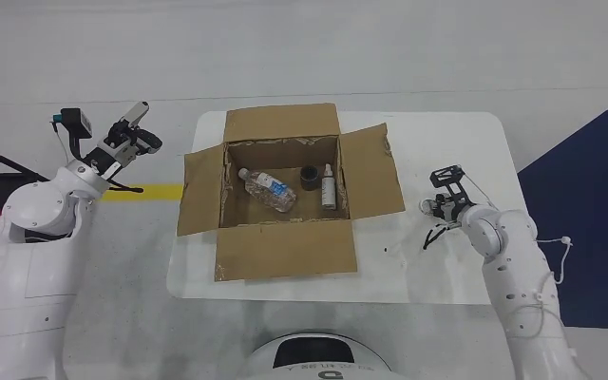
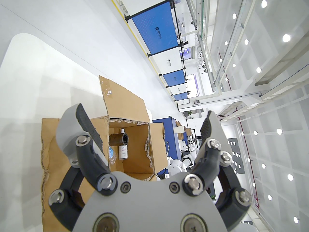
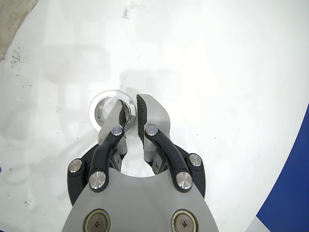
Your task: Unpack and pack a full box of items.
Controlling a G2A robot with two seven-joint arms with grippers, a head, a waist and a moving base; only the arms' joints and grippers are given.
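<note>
Silver metal ring (image 3: 93,110), wall pinched in the nearly closed right pincer (image 3: 130,102).

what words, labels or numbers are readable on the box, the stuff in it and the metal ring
small white bottle: red label mark, too small to read
clear plastic water bottle: label blurred, unreadable
brown cardboard box: no print seen
dark short cylinder: none
silver metal ring: none

Cardboard box (image 1: 285,249) open, holding plastic bottle (image 1: 268,189), black cylinder (image 1: 310,177), spray bottle (image 1: 328,187); metal ring (image 3: 93,112) outside.
</note>
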